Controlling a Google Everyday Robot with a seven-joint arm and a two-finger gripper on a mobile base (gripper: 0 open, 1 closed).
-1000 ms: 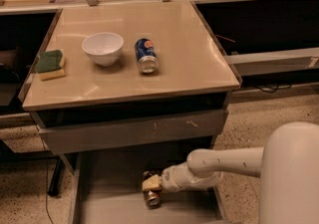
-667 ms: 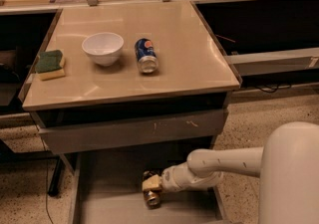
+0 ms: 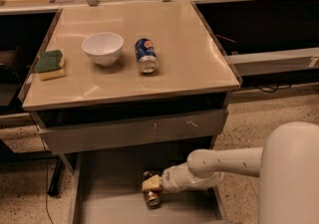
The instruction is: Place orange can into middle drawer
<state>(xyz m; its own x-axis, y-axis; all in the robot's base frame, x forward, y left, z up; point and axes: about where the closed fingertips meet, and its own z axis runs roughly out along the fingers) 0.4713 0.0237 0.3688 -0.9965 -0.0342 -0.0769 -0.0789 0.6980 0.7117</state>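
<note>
The end effector is low inside the wide, shallow grey metal middle drawer, right up against the shiny, dented orange-gold soda can on the drawer floor. Grasping or released, I can't tell. Above sits a scratched grey drawer front. The beige tabletop carries a blue soda can, a white bowl and a green-and-yellow sponge.

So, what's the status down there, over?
Gripper low in middle drawer. Orange can right at gripper. Blue can, bowl, sponge up on tabletop.
</note>
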